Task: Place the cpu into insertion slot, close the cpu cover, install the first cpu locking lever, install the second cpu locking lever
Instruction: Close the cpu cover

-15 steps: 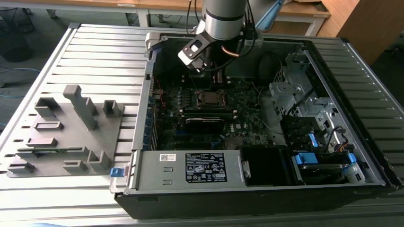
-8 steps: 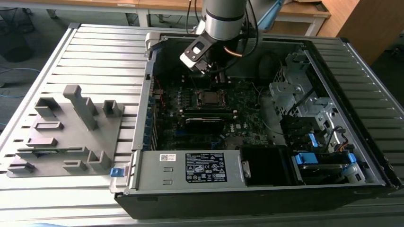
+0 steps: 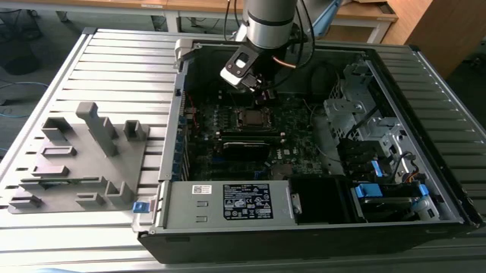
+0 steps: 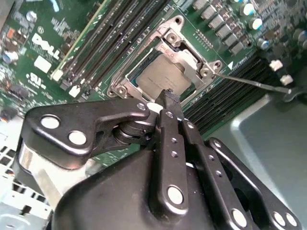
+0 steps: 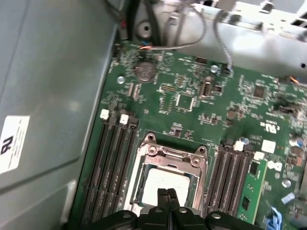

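CPU sits in the insertion slot, CPU cover apparently down over it — claw pinched together, empty, just above — while a thin locking lever juts sideways, seemingly unlatched.

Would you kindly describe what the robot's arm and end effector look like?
The arm is a silver-grey tube with a dark band and black cables alongside. The end effector is black, with jointed links, silvery pins and two slim fingers.
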You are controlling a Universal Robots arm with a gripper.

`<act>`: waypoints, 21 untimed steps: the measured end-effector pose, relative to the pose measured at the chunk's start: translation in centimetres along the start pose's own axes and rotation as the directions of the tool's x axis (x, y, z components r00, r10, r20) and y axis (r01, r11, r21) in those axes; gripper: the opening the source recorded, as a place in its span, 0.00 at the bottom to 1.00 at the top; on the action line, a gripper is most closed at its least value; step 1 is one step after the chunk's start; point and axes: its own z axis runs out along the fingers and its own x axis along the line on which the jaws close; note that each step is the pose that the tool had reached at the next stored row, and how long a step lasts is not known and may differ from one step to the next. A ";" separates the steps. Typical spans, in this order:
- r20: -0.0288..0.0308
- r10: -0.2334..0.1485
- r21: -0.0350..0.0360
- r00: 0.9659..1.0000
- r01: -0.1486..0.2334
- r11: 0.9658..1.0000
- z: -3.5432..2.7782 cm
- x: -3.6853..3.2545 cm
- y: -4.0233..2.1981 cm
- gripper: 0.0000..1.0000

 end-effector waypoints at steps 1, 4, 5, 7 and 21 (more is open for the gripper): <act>-0.001 -0.018 0.000 1.000 0.018 1.000 0.00 0.00 0.00 0.11; -0.003 -0.072 0.001 0.997 0.072 0.997 0.01 0.00 0.00 0.11; -0.003 -0.090 0.001 0.996 0.090 0.996 0.01 0.00 0.00 0.11; -0.005 -0.125 0.002 0.992 0.125 0.992 0.01 0.00 0.00 0.11; -0.015 -0.372 0.003 0.928 0.372 0.928 0.05 0.00 0.00 0.11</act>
